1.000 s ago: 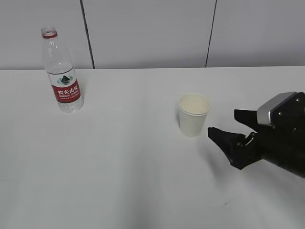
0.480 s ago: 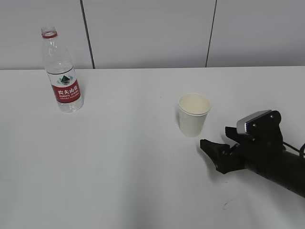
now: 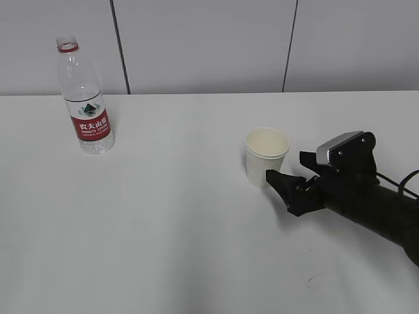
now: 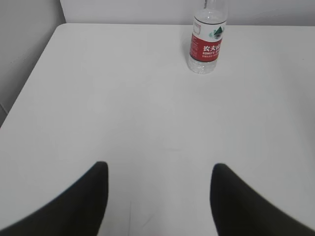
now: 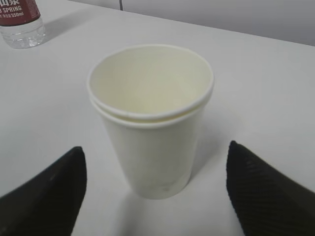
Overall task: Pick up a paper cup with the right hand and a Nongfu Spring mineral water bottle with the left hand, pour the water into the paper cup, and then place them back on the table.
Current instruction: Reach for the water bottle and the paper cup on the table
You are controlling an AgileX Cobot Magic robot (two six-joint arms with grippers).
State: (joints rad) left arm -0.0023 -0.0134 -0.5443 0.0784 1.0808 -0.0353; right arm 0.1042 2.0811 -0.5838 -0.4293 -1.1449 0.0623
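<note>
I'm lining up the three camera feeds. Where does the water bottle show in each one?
Exterior view: water bottle stands upright, far left.
Left wrist view: top centre-right, neck cut off by the frame.
Right wrist view: only its base, top-left corner.
Shared landmark: the white table.

Matt paper cup (image 5: 150, 118); clear glossy plastic bottle (image 3: 84, 98); matt white table (image 3: 163, 229).

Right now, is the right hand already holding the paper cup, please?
No, the right hand is open, its fingers apart from the paper cup.
</note>
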